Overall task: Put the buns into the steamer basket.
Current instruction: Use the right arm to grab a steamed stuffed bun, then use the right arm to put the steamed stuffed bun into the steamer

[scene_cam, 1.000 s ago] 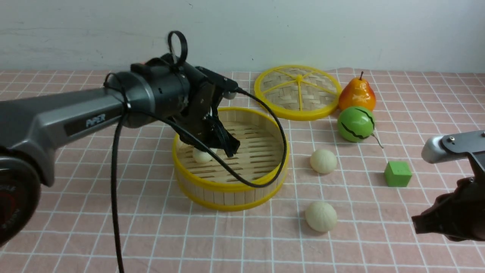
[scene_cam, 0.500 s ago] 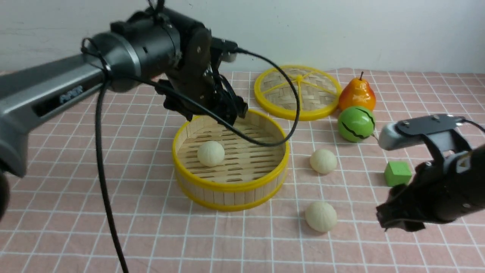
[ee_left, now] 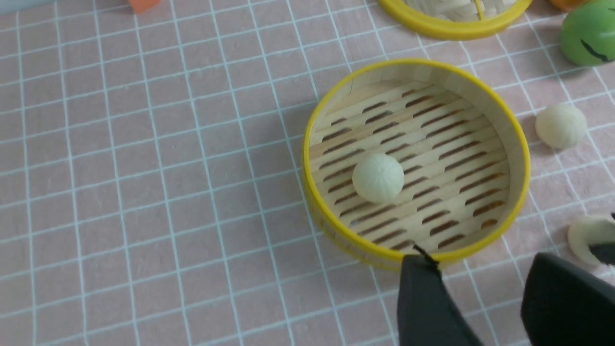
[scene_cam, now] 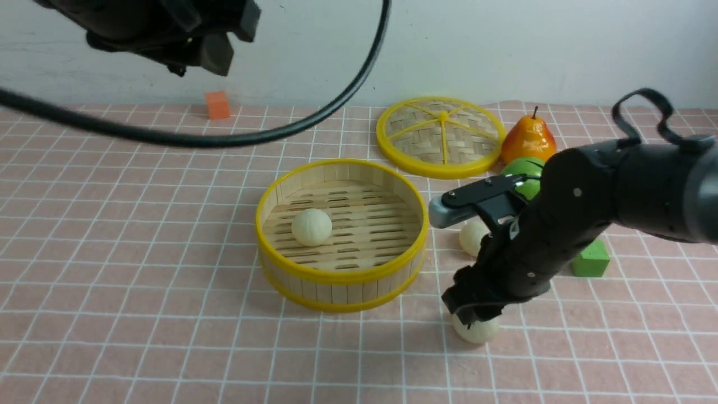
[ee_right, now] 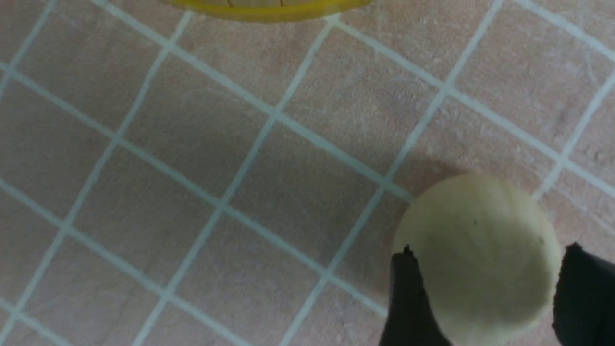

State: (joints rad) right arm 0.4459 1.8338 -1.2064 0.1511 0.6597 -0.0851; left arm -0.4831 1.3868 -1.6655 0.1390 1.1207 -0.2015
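We found the right gripper (ee_right: 490,254) straddling the near bun (scene_cam: 477,332), on the cloth right of the steamer basket (scene_cam: 342,275), fingers apart, not clamped. Closing off-centre could roll it away. The left gripper (ee_left: 485,262) hung spread, empty.

Left arm (scene_cam: 151,25) sits high in the upper left of the front frame, mostly cropped. The left end effector (ee_left: 485,288) shows at the lower right of its wrist frame, black fingers (ee_left: 425,302) well apart. Right arm (scene_cam: 617,191) enters from the right edge with the wrist pitched down toward lower centre-right, right end effector (scene_cam: 474,314) low, its fingers parted.
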